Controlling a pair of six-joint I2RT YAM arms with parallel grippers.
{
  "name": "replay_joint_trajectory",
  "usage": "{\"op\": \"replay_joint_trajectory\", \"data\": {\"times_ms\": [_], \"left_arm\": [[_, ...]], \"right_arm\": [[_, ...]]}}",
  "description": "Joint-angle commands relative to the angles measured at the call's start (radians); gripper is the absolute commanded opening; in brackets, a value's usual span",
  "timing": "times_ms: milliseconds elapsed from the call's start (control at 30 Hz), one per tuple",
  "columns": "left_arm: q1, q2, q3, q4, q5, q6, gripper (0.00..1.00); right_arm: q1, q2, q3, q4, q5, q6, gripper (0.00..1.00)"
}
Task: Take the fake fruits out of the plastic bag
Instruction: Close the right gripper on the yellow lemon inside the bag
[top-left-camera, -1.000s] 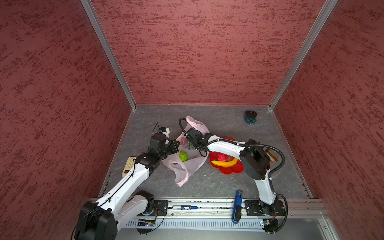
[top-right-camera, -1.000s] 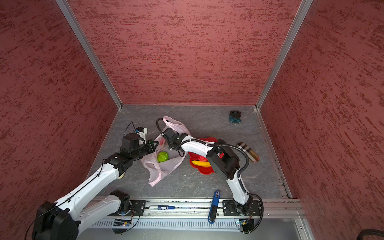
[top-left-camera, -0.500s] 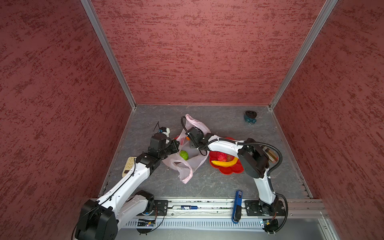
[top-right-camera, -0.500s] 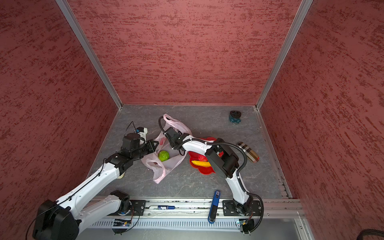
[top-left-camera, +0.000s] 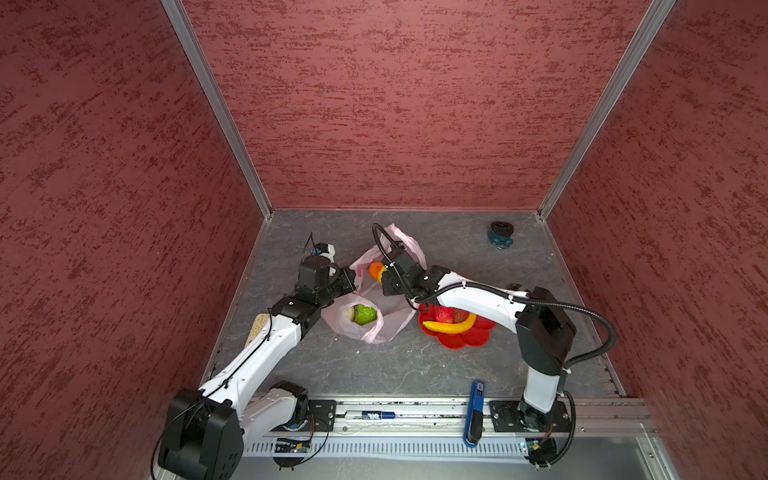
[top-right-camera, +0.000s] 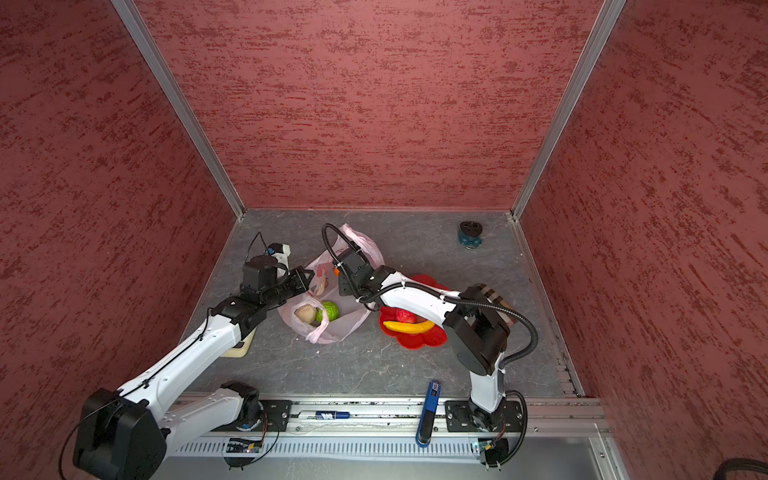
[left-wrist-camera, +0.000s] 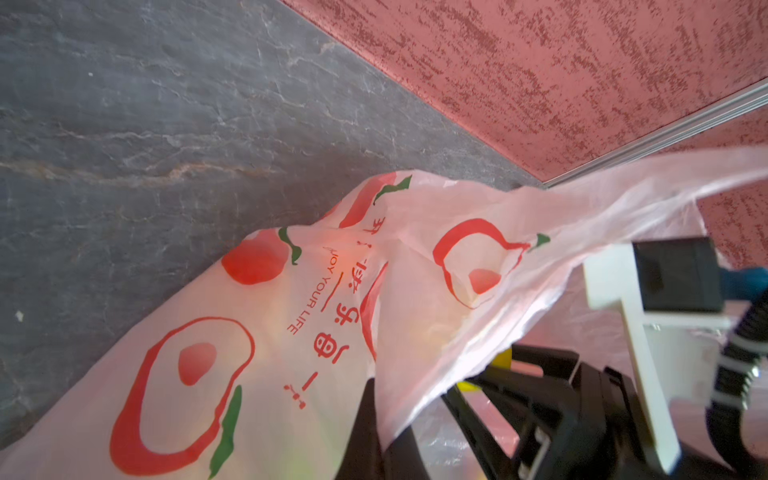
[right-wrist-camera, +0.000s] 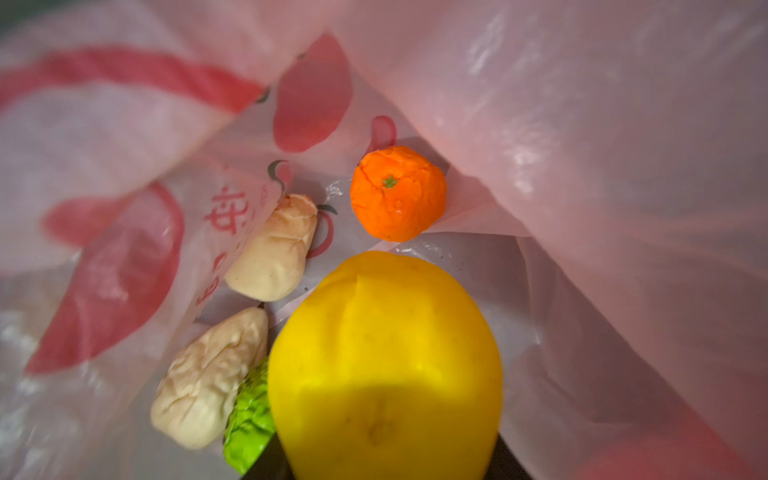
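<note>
R pincer (top-left-camera: 385, 279) pinches yellow fruit (right-wrist-camera: 384, 365) inside bag (top-left-camera: 395, 318), film close round; L pincer (top-left-camera: 348, 279) clamps bag rim.

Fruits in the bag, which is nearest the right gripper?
The yellow lemon, at the right gripper; the orange, green fruit and beige pair lie deeper.

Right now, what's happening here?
Left gripper holds the thin pink plastic bag open by its rim. Right gripper is inside, jaws apparently closed on the yellow lemon-like fruit. Orange fruit, bumpy green fruit and two beige fruits sit inside; yellow banana and bumpy red fruit lie in the red flower-shaped dish.
</note>
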Motion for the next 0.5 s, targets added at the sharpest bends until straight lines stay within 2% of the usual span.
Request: {"op": "replay_joint_trajectory", "data": {"times_ms": [0, 133, 467], "left_arm": [[0.018, 0.019, 0.038, 0.035, -0.006, 0.020, 0.00], [0.035, 0.039, 0.064, 0.050, -0.003, 0.014, 0.00], [0.050, 0.038, 0.080, 0.042, -0.022, 0.007, 0.00]], "right_arm": [[0.026, -0.073, -0.011, 0.027, -0.117, -0.052, 0.22], [0.046, -0.135, -0.010, 0.004, -0.201, -0.088, 0.21], [0.059, -0.313, 0.010, -0.071, -0.237, -0.138, 0.20]]}}
